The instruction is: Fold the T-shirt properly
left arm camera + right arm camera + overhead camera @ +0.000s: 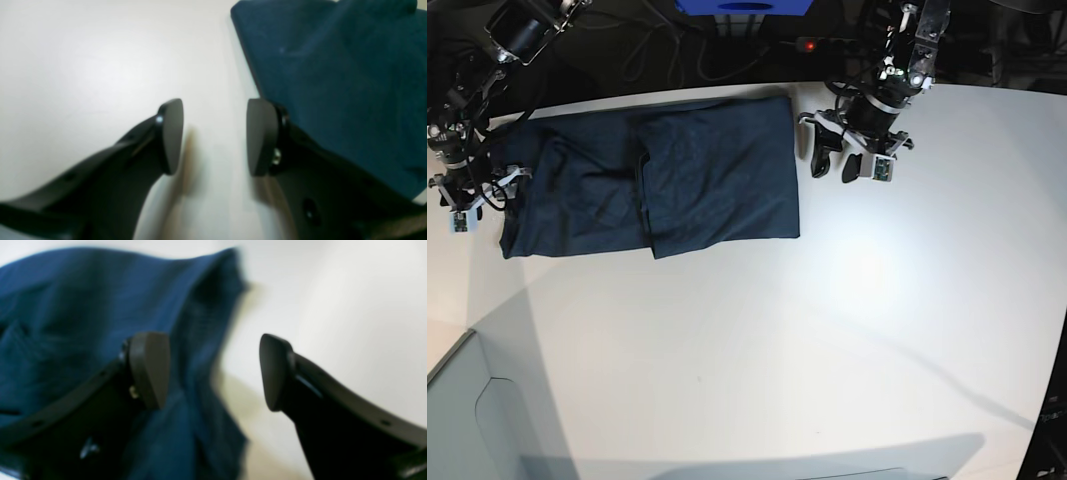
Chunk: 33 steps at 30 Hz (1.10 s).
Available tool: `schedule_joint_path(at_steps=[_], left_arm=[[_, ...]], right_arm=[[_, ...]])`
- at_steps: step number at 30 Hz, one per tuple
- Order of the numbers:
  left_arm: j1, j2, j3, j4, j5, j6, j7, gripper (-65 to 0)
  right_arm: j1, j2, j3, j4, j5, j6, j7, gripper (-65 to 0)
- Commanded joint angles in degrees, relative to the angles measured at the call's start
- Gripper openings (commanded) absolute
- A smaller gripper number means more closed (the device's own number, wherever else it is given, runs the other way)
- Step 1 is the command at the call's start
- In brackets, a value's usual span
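T-shirt [652,180] lay partly folded along the far side of the white table [827,330] — dark navy. Left gripper [215,136] hung wide and empty just beside its edge; right gripper [213,371] — jaws apart, gripping nothing — sat over the other end.

Plain dark navy-blue T-shirt [667,180], white table [847,330], black left end effector [215,136], black right end effector [215,371]

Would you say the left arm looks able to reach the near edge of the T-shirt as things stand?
Probably yes: the left gripper is open beside the T-shirt, with only bare table between them.
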Motion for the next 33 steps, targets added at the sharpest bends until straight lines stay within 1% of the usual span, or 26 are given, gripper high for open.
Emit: schedule_joint_path(at_steps=[1,7,11,15,18,23,28,30,31,33], left_arm=[[0.2,-0.2,-0.3,1.1,-0.1,-0.2,-1.2,-35.4],[-0.1,-0.2,0.0,1.0,-0.1,-0.2,-1.2,-35.4],[-0.2,-0.2,-0.1,0.9,-0.1,-0.2,-1.2,-35.4],[-0.2,-0.2,-0.2,0.9,-0.1,-0.2,-1.2,-35.4],[-0.2,-0.2,-0.1,0.9,-0.1,-0.2,-1.2,-35.4],[-0.1,-0.2,-0.2,0.9,-0.1,-0.2,-1.2,-35.4],[0.0,-0.2,-0.2,0.9,-0.1,-0.2,-1.2,-35.4],[-0.1,-0.2,-0.1,0.9,-0.1,-0.2,-1.2,-35.4],[-0.1,-0.2,0.0,0.9,-0.1,-0.2,-1.2,-35.4],[-0.1,-0.2,0.0,0.9,-0.1,-0.2,-1.2,-35.4]], right_arm=[[0.7,0.7,-0.2,1.1,0.8,0.6,1.1,-24.9],[0.4,0.4,-0.2,0.8,0.8,0.6,1.1,-24.8],[0.3,-0.9,-0.3,0.7,0.7,0.6,1.1,-24.8],[0.3,-1.2,-0.6,-0.1,0.7,0.6,1.1,-24.8],[0.7,-0.8,-2.7,-3.7,0.7,0.6,1.5,-24.8],[0.8,0.1,-3.0,-7.3,0.7,0.6,1.6,-24.8],[0.5,0.3,-2.9,-8.4,0.7,0.6,1.6,-25.4],[0.2,0.3,-3.0,-8.2,0.7,0.6,1.6,-27.9],[0.2,0.3,-3.0,-8.2,0.7,0.6,1.4,-31.0],[-0.9,0.4,-3.1,-8.3,0.9,0.6,1.5,-42.8]])
